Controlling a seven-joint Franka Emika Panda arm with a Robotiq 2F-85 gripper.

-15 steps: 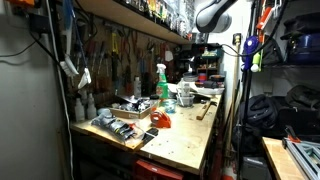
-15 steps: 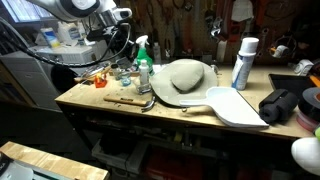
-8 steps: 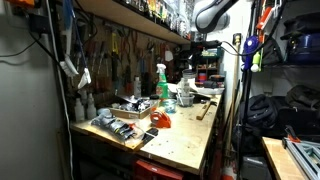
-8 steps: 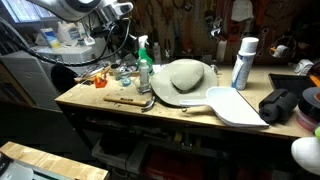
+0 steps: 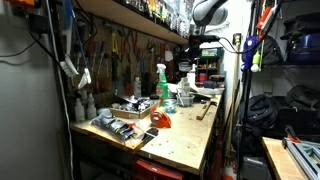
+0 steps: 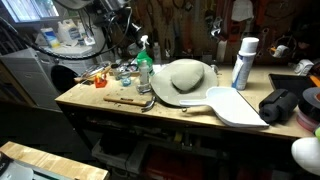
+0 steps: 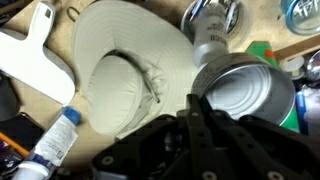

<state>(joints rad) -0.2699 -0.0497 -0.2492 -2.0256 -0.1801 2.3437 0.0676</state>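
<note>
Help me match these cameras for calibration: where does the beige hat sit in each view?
Exterior view: hat mid-bench, right of the green spray bottle.
Exterior view: hat likely the small pale patch at the far end, past that bottle.
Wrist view: hat fills the centre-left.
Landmark: the green spray bottle, clear in both exterior views.

Workbench layout, hat near the middle.
Hat (image 6: 185, 78) lies on the workbench (image 6: 90, 108). Tin can (image 6: 143, 80) is held in the gripper above the bench; beside the hat are the spray bottle (image 6: 143, 48) and the hammer (image 6: 128, 100). Dustpan (image 6: 235, 106) lies at the hat's opposite side, with the aerosol (image 6: 242, 62) behind it.
</note>
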